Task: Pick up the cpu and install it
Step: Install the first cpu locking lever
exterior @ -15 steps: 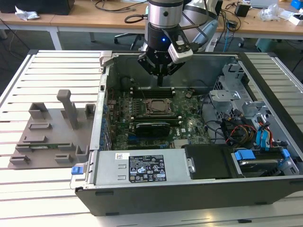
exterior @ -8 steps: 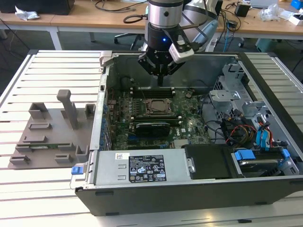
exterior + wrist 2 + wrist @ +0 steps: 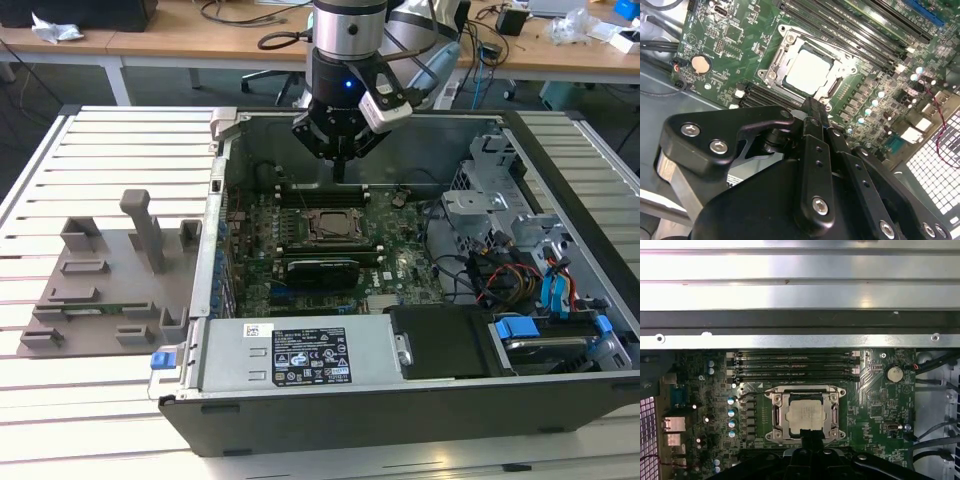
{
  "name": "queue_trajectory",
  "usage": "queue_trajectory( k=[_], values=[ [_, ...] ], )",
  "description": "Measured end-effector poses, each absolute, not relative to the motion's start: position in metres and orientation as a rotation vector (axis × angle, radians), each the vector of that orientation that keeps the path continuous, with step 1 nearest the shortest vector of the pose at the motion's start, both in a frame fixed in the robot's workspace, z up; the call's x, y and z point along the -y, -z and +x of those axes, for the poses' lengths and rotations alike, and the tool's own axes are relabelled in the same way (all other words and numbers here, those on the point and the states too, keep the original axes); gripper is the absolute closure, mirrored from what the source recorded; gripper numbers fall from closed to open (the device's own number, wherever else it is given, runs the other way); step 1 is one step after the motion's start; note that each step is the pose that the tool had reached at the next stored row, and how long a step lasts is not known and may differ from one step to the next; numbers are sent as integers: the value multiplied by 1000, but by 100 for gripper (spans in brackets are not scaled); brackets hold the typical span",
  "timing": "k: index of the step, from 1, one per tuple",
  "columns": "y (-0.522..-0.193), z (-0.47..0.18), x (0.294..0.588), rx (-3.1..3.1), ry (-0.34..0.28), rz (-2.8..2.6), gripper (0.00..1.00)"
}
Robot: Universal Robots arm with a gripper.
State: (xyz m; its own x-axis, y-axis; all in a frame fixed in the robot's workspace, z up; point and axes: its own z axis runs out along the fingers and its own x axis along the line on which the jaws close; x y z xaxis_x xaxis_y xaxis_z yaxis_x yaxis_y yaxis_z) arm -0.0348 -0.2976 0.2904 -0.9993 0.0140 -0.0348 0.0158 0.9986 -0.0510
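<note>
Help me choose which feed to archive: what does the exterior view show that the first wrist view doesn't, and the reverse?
Exterior view: the grey holder plate beside the case, and the power supply. First wrist view: the cpu, silvery-topped, inside the socket frame, with capacitors beside it. Both: the motherboard, memory slots and the gripper near that frame.

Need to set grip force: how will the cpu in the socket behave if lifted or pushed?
Likely stiff: the cpu is a flat metal-topped square. Its shiny top looks slippery. Lying flat inside the socket frame, it shouldn't roll; a push would probably meet the frame.
</note>
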Motion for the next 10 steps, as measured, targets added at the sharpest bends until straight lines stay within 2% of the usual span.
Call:
queue_trajectory(
  k=[10],
  values=[
    [-290, -35, 298, -3104, 78, -56, 89]
  ],
)
